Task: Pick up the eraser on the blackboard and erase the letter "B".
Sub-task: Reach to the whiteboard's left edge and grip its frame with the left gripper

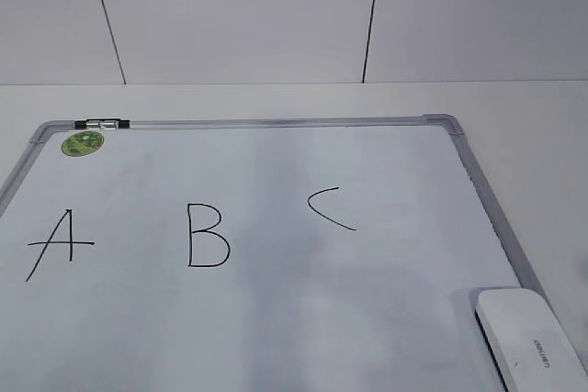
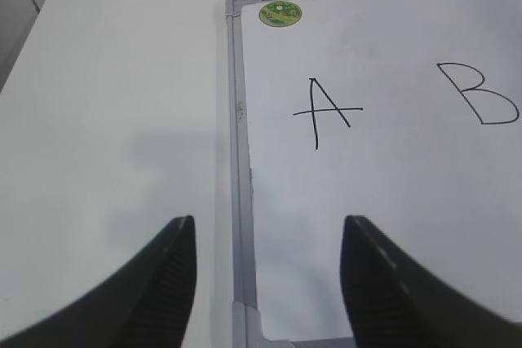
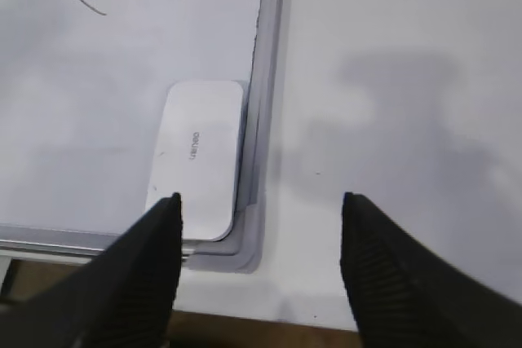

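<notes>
Blackboard (image 1: 276, 319): one, on the table (image 2: 114, 103).
Letters: three, letter "B" (image 1: 209, 236) in the middle.
Eraser (image 1: 533, 341): one, near-right corner of the board.
Left end effector (image 2: 267, 283): released, empty; only the wrist views show the fingers.
Right end effector (image 3: 259, 275): released, empty.

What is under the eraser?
The eraser lies flat on the blackboard, in its corner against the frame. Any marks beneath it are covered; its underside is hidden.
</notes>
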`<act>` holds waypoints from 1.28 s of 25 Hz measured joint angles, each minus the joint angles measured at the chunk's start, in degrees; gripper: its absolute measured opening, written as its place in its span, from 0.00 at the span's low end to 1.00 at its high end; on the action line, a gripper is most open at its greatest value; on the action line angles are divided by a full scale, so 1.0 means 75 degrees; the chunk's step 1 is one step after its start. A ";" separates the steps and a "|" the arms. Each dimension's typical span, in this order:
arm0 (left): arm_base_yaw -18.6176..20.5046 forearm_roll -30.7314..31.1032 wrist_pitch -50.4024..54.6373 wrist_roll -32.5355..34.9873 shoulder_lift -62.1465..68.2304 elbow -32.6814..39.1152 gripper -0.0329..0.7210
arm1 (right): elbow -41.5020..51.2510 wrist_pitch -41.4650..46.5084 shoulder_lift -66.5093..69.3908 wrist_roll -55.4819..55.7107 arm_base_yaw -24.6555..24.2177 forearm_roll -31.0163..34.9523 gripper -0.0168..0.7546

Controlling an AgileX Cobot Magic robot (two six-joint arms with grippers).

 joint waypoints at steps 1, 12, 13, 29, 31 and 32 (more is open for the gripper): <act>0.0000 -0.0016 0.0000 0.0000 0.0000 0.0000 0.61 | -0.0053 0.0014 0.0191 0.0000 0.0000 0.0106 0.62; 0.0000 -0.0183 0.0000 0.0000 0.0000 0.0000 0.61 | -0.0483 0.0364 0.1630 0.0000 0.0000 0.1039 0.62; 0.0000 -0.0187 0.0000 0.0000 0.0000 0.0000 0.61 | -0.0490 0.0364 0.1676 0.0000 0.0000 0.1107 0.62; 0.0000 -0.0073 0.0096 0.0000 0.1241 -0.0068 0.45 | -0.0501 0.0200 0.3366 0.0000 0.0000 0.1463 0.62; 0.0000 -0.0073 0.0108 0.0000 0.1836 -0.0082 0.45 | -0.0501 0.0164 0.3579 0.0000 0.0000 0.1463 0.62; 0.0000 -0.0069 0.0108 0.0000 0.2085 -0.0080 0.45 | -0.0535 0.0150 0.3694 0.0000 0.0000 0.1475 0.62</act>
